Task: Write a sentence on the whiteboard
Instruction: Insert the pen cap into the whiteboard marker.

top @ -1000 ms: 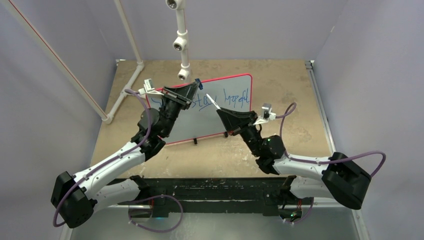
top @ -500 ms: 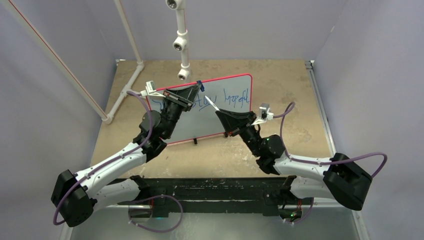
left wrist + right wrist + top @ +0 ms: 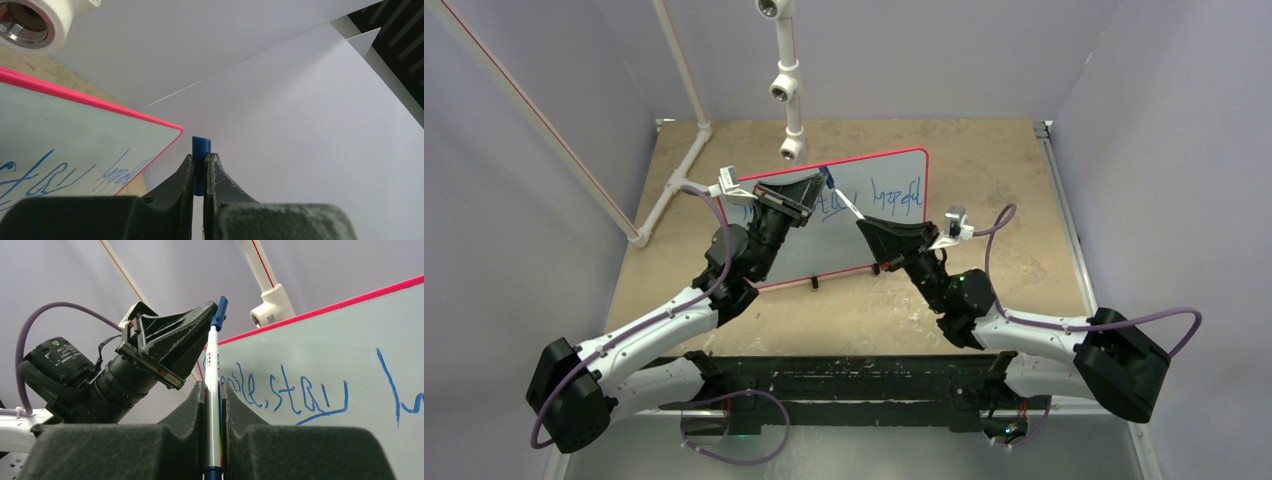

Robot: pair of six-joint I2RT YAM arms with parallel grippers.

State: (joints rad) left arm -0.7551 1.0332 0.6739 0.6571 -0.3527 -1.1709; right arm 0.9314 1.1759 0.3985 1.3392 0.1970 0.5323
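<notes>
Sentence (image 3: 285,390) stands written on the whiteboard (image 3: 849,250). Right tool (image 3: 213,390) clamps the marker (image 3: 213,360), and left tool (image 3: 200,162) pinches its blue cap (image 3: 201,149) at the tip; capping likely remains.

light: even, soft | shadows: faint | near fingers blurred

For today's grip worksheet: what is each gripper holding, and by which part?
The right gripper clamps the marker by its white barrel. The left gripper pinches the blue cap at the marker's far end, by the cap's sides.
</notes>
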